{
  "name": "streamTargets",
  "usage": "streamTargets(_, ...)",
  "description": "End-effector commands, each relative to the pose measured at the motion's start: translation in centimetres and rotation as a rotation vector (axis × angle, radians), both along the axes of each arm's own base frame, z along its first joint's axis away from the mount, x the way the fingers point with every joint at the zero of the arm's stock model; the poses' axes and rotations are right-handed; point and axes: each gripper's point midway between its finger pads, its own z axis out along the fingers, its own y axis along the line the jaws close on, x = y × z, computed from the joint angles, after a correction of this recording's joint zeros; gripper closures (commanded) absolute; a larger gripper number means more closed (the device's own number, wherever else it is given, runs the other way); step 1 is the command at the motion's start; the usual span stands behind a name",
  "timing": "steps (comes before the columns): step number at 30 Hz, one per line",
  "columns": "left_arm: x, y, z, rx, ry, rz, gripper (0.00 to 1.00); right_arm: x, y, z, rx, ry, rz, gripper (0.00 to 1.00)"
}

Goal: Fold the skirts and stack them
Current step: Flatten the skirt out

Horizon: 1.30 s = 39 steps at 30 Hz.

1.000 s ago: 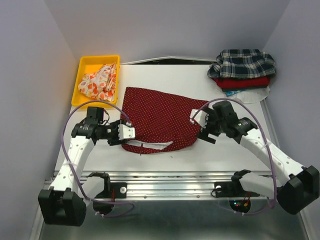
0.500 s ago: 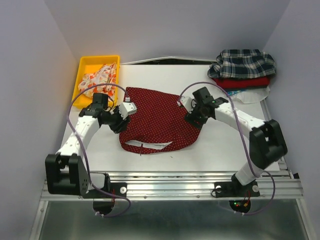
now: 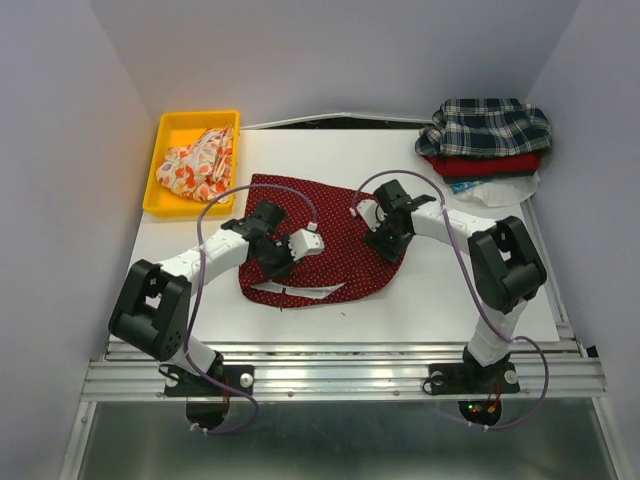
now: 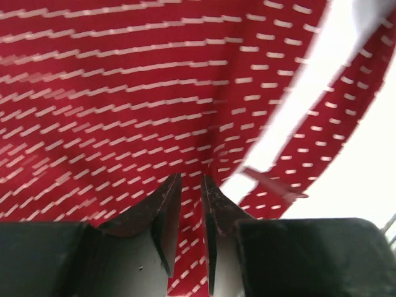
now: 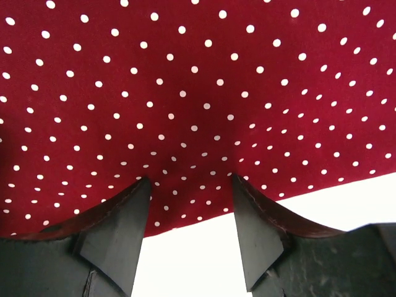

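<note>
Wrist views add detail: left gripper jaws nearly together over dotted skirt, pinch unclear; right gripper spread astride its right edge. Skirt lies mid-table; plaid skirt far right.

Yellow rectangular plastic tray sits at the far-left corner of the white tabletop. Plain pale lilac-grey walls close in the back and both sides. Silver aluminium rail frame runs along the near edge, with a grey metal floor panel below it.
</note>
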Motion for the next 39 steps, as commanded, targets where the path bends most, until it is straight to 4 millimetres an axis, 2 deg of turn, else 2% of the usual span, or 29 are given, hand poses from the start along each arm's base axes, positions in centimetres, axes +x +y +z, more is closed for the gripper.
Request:
streamTargets(1, -3.7, 1.1, -2.7, 0.123, 0.07, -0.127, 0.71, -0.3, -0.4, -1.0, -0.033, 0.022, -0.026, 0.39)
streamTargets(2, -4.7, 1.3, -3.2, 0.131, 0.092, -0.155, 0.72, -0.6, -0.6, -1.2, -0.042, 0.037, -0.025, 0.39)
streamTargets(5, -6.4, 1.3, -2.6, 0.129, 0.084, -0.258, 0.72, -0.9, -0.6, -1.4, -0.048, 0.061, -0.023, 0.4)
streamTargets(6, -7.5, 1.4, -1.8, 0.112, 0.093, -0.291, 0.72, -1.1, -0.5, -1.3, -0.042, 0.072, -0.021, 0.41)
streamTargets(7, -7.3, 1.3, -1.2, 0.106, 0.057, -0.319, 0.73, -1.2, -0.4, -1.1, -0.034, 0.073, -0.023, 0.41)
streamTargets(10, -9.8, 1.6, 1.0, 0.061, 0.028, -0.464, 0.74, -1.2, 0.1, -0.3, -0.006, 0.074, -0.022, 0.41)
streamTargets(13, -10.4, 2.0, 2.7, 0.063, -0.065, -0.549, 0.75, -1.2, 0.2, -0.1, -0.001, 0.077, -0.026, 0.41)
streamTargets(16, -8.0, 0.5, 5.1, 0.008, -0.178, -0.45, 0.73, -1.0, 0.5, 0.4, 0.015, 0.067, -0.038, 0.42)
streamTargets(17, -7.0, -0.5, 6.2, -0.039, -0.172, -0.335, 0.72, -1.0, 0.9, 0.8, 0.038, 0.065, -0.047, 0.42)
streamTargets(19, -4.8, -2.3, 7.8, -0.106, -0.204, -0.22, 0.71, -1.0, 1.2, 1.4, 0.06, 0.066, -0.056, 0.42)
streamTargets(20, -2.9, -3.9, 9.8, -0.162, -0.262, -0.183, 0.7, -0.9, 1.4, 1.7, 0.07, 0.061, -0.07, 0.43)
streamTargets(21, -2.8, -5.4, 9.4, -0.187, -0.211, -0.127, 0.68, -0.7, 1.3, 1.8, 0.067, 0.054, -0.077, 0.43)
streamTargets(22, -1.7, -6.0, 9.8, -0.204, -0.218, -0.084, 0.66, -0.4, 1.0, 2.0, 0.071, 0.048, -0.092, 0.44)
streamTargets(23, -0.6, -7.9, 10.9, -0.227, -0.267, -0.071, 0.66, 0.1, 0.8, 2.3, 0.081, 0.041, -0.121, 0.45)
streamTargets(24, -0.2, -8.8, 10.8, -0.23, -0.264, -0.052, 0.65, 0.6, 0.6, 2.7, 0.09, 0.031, -0.14, 0.46)
streamTargets(26, 0.4, -11.5, 8.6, -0.199, -0.21, -0.042, 0.65, 2.5, 0.3, 4.2, 0.147, 0.009, -0.189, 0.46)
streamTargets(27, 0.5, -12.2, 9.4, -0.211, -0.228, -0.038, 0.65, 3.2, 0.0, 4.7, 0.157, -0.005, -0.207, 0.46)
streamTargets(28, 0.4, -13.4, 7.7, -0.18, -0.208, -0.042, 0.65, 3.9, -0.1, 5.1, 0.172, -0.014, -0.218, 0.46)
streamTargets(30, 0.5, -14.8, 6.9, -0.159, -0.21, -0.047, 0.65, 5.8, -0.9, 6.2, 0.195, -0.048, -0.25, 0.47)
streamTargets(31, 0.5, -15.3, 5.0, -0.121, -0.188, -0.048, 0.65, 6.3, -1.2, 5.7, 0.192, -0.041, -0.26, 0.46)
streamTargets(33, 0.3, -16.6, 2.7, -0.062, -0.166, -0.052, 0.65, 7.5, -1.8, 5.9, 0.193, -0.059, -0.266, 0.47)
streamTargets(36, -0.3, -17.6, 0.4, -0.005, -0.152, -0.06, 0.65, 8.7, -1.8, 4.8, 0.173, -0.063, -0.267, 0.47)
streamTargets(39, -1.0, -18.1, -0.5, 0.013, -0.144, -0.082, 0.67, 9.3, -2.0, 3.4, 0.167, -0.047, -0.281, 0.47)
